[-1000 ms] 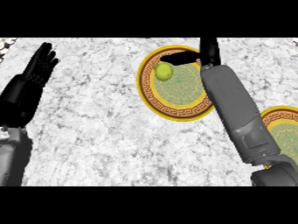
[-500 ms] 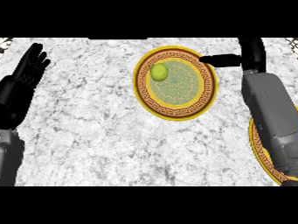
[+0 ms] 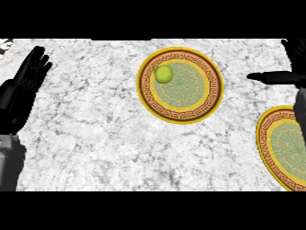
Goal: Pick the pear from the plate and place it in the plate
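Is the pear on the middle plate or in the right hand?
On the plate: the pear lies near its upper-left rim, and the open right hand is off to the right, holding nothing.

The counter (image 3: pixel 109 134) has a mottled white and grey stone-like top that fills most of the head view. Two round plates lie directly on it, well apart. The far plate (image 3: pixel 212 92) sits right of centre and shows whole: a yellow rim, a brown key-pattern band and a green middle. The near plate (image 3: pixel 265 144), of the same pattern, lies at the right edge, where the view's border cuts it off.
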